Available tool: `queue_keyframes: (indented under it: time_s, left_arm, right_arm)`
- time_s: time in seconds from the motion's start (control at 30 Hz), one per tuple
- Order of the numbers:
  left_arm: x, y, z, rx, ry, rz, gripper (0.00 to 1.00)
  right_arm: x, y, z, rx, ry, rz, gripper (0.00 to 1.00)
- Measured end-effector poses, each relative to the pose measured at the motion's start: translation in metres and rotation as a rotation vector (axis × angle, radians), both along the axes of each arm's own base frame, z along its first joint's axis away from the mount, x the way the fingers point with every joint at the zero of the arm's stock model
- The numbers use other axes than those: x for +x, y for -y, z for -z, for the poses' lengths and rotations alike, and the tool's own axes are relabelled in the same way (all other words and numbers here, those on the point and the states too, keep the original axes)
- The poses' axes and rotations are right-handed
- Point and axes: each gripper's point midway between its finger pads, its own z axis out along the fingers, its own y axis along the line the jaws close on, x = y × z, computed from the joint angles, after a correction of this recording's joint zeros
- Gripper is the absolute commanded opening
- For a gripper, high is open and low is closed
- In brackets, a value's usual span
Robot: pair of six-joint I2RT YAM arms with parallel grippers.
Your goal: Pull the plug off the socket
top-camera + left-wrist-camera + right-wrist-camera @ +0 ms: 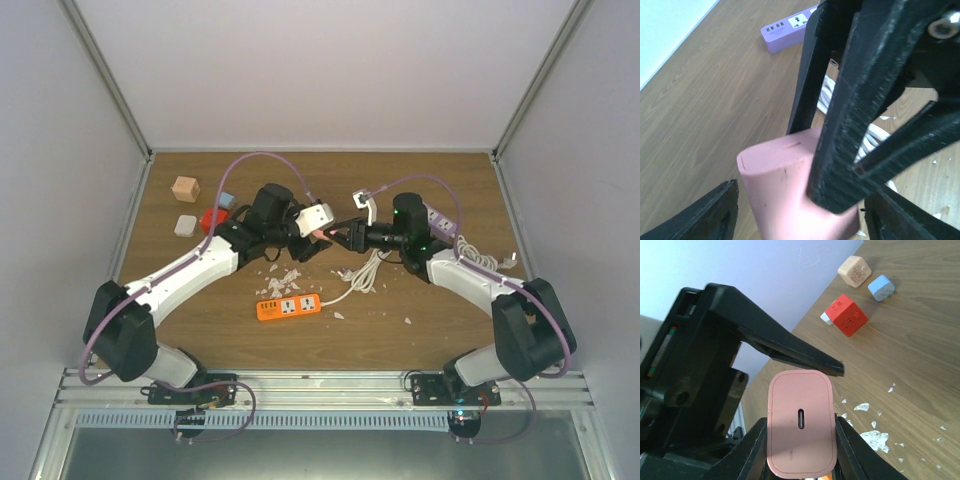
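Observation:
The plug (318,217) is a small rounded block, pink from above and in both wrist views. It hangs in the air above the table's middle. My right gripper (335,232) is shut on the plug (800,420), one finger pressed on each narrow side, the slot port facing its camera. My left gripper (800,210) is open astride the plug (780,185), a thin gap showing beside its left finger (715,215). The socket (288,307), a short orange power strip, lies flat on the table nearer the arms, apart from the plug.
A purple power strip (437,220) lies under the right arm, with a white cable coil (365,272) beside it. Tan (185,188), light-blue (226,200), red (213,219) and white (185,225) cubes sit at the far left. White scraps (280,275) dot the wood.

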Motion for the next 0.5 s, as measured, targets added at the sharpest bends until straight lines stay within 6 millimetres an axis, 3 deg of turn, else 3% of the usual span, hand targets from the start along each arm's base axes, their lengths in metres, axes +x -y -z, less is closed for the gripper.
queue_keyframes:
  time_s: [0.2, 0.27, 0.4, 0.5]
  left_arm:
    - [0.0064, 0.0039, 0.0048, -0.004, -0.025, -0.026, 0.42]
    - [0.0075, 0.0036, 0.0042, -0.006, -0.024, -0.035, 0.38]
    - [0.0073, 0.003, 0.0041, -0.007, -0.022, -0.037, 0.33]
    - [0.0062, -0.0017, 0.0065, -0.002, -0.024, -0.037, 0.32]
  right_arm:
    - [-0.0003, -0.0044, -0.0041, 0.026, -0.024, 0.005, 0.1]
    - [0.0006, -0.0041, -0.0047, 0.031, -0.022, 0.011, 0.19]
    - [0.0005, -0.0043, -0.0041, 0.032, -0.026, 0.013, 0.61]
    - [-0.0013, -0.0054, -0.005, 0.034, -0.02, 0.002, 0.84]
